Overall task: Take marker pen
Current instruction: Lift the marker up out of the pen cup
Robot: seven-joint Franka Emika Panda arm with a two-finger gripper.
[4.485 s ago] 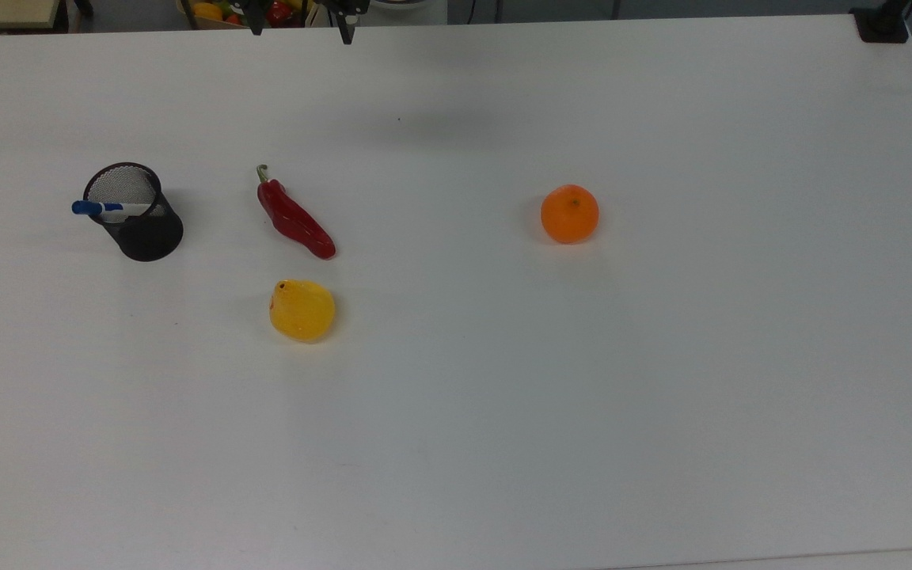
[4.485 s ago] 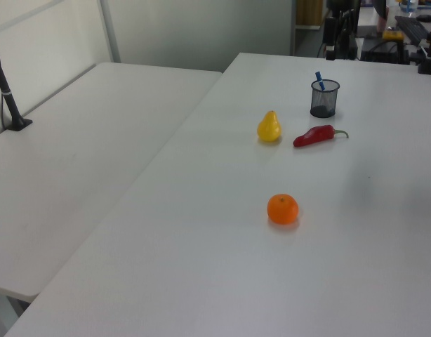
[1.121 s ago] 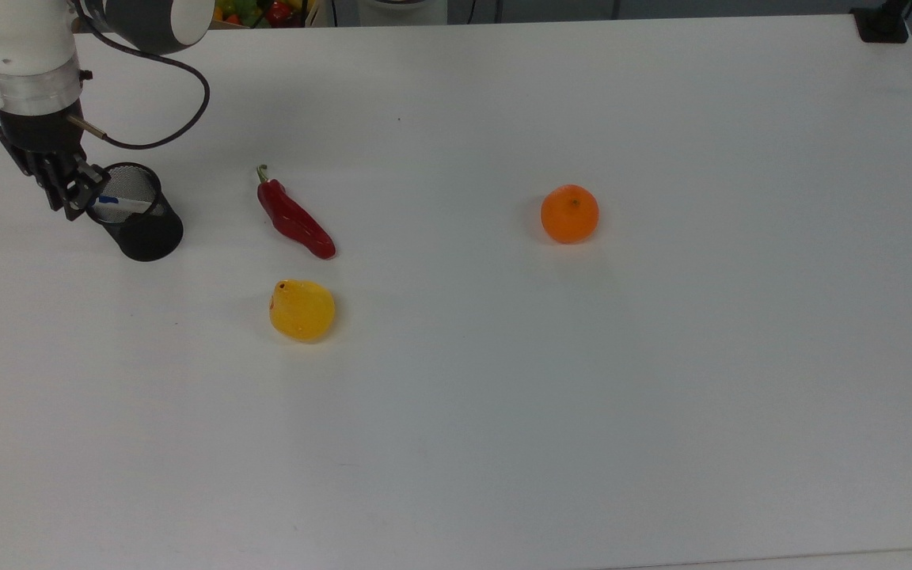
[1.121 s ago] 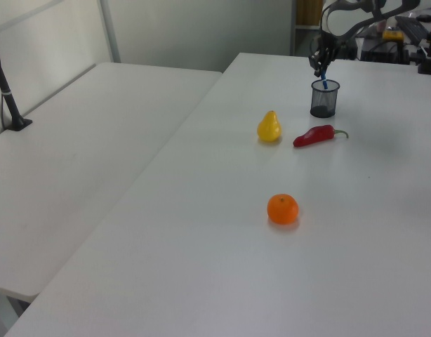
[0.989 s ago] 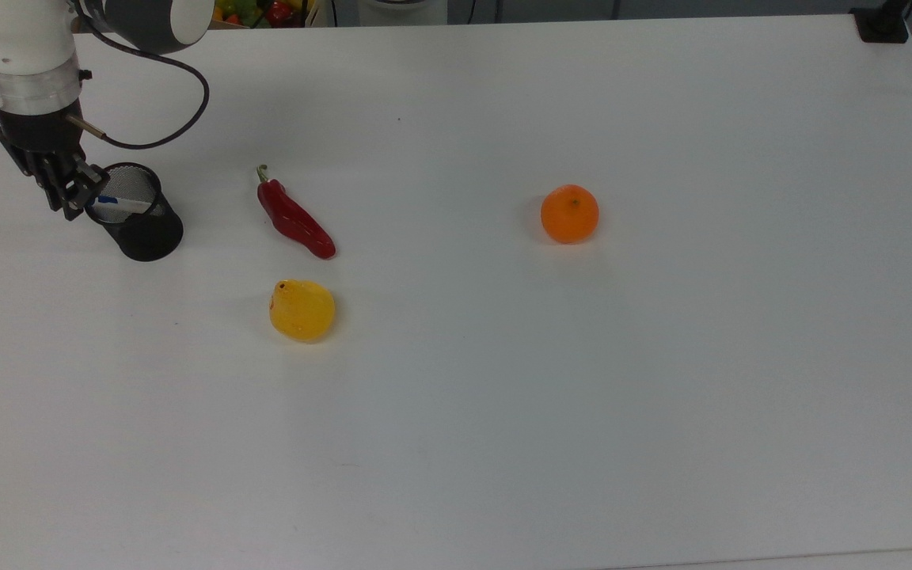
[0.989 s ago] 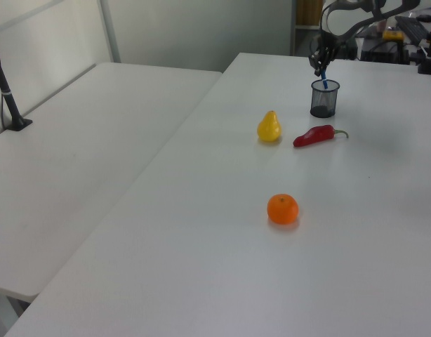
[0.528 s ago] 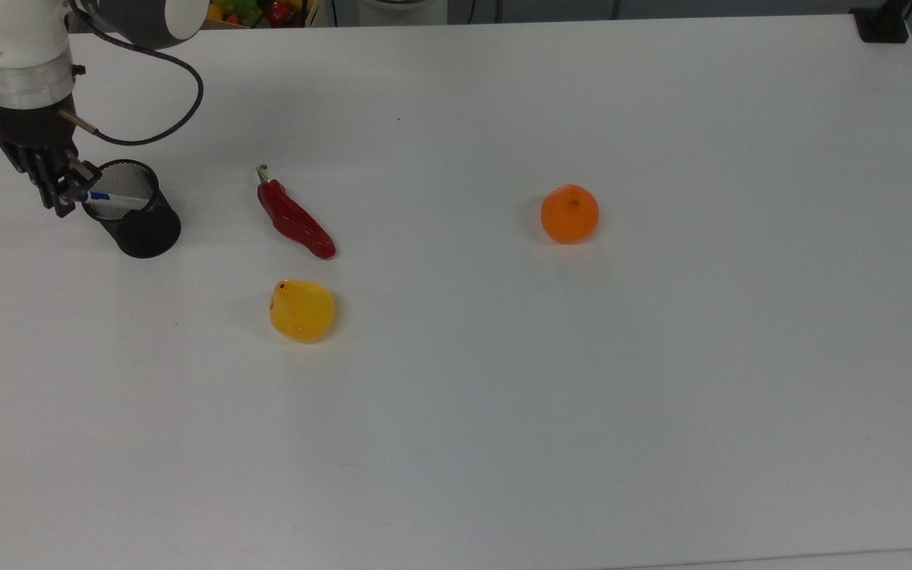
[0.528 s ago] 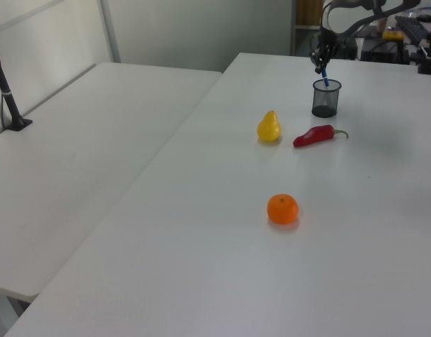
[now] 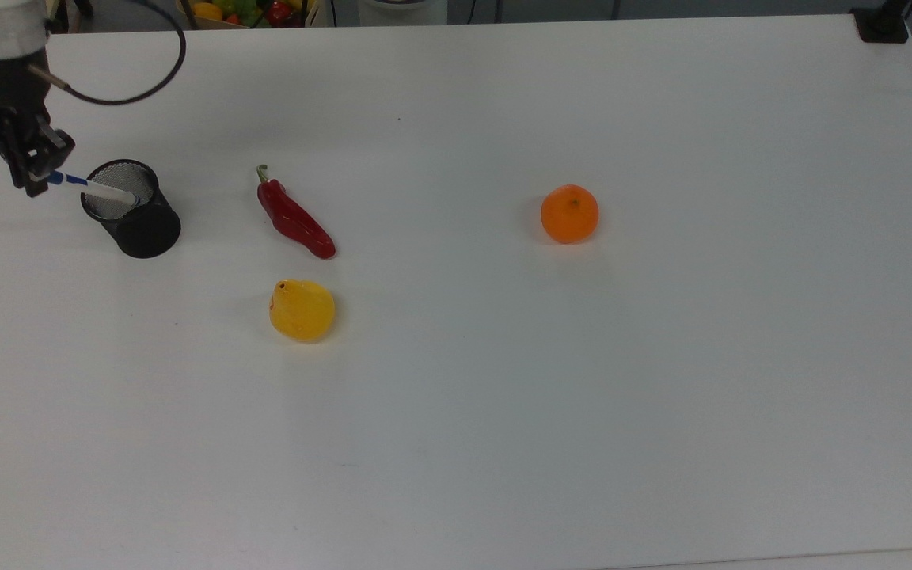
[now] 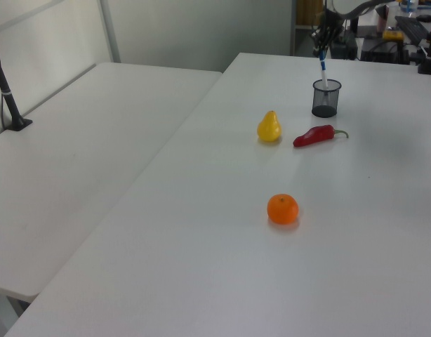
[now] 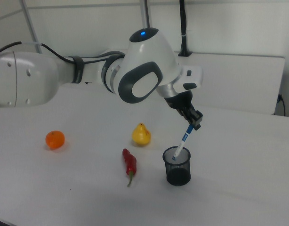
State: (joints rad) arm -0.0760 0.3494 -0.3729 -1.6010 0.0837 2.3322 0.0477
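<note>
The marker pen [image 9: 96,188] [image 10: 323,72] [image 11: 183,141] is a slim white barrel with blue print, tilted, its lower end still inside the black mesh cup [image 9: 133,212] [image 10: 325,100] [image 11: 177,166]. My gripper [image 9: 38,176] [image 10: 319,45] [image 11: 195,123] is shut on the pen's blue upper end, above and to the top view's left of the cup. The cup stands upright on the white table [image 9: 503,356].
A red chili [image 9: 294,218] [image 11: 130,164] lies right of the cup in the top view. A yellow pear [image 9: 302,310] [image 11: 141,134] sits below it, and an orange [image 9: 569,214] [image 11: 55,140] lies further right. A crate of fruit [image 9: 246,11] stands beyond the table's far edge.
The gripper came down from the far edge, shut on the pen's blue end, then rose and moved to the top view's left, drawing the pen partway out of the cup.
</note>
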